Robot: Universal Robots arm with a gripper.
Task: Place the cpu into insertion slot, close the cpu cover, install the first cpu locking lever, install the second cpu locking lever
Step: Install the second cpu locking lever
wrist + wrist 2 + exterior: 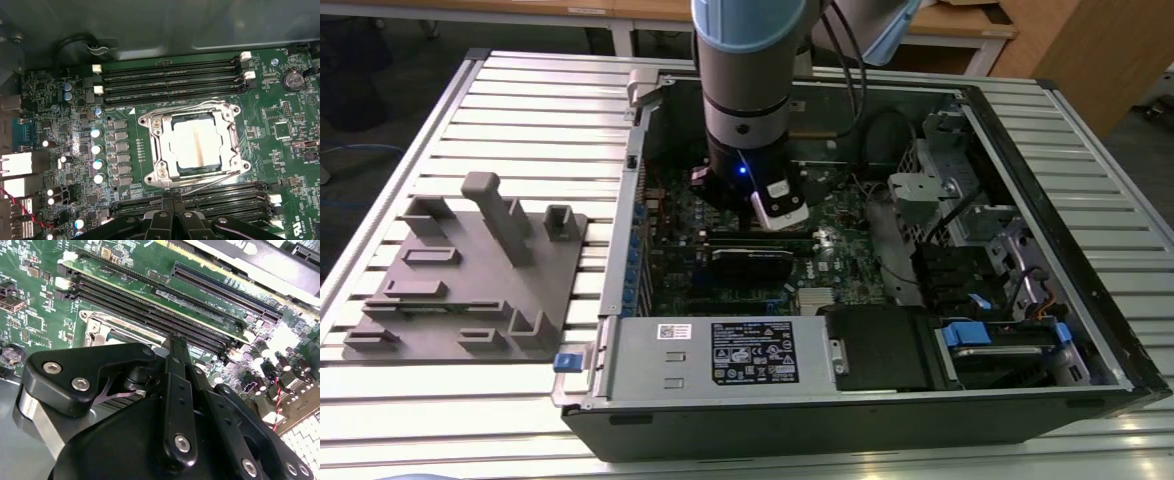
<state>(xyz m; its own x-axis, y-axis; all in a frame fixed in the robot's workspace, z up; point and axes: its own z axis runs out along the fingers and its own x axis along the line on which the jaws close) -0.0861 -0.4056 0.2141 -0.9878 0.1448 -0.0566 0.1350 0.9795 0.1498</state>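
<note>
Cpu [196,144] sits under its cover, just beyond fingers [172,201] pressed together

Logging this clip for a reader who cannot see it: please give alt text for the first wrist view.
A silver-topped cpu sits in the insertion slot on a green motherboard, with the silver cpu cover closed around it. Long black memory slots run along both sides of it, and the black gripper is at the picture's edge beside it.
</note>
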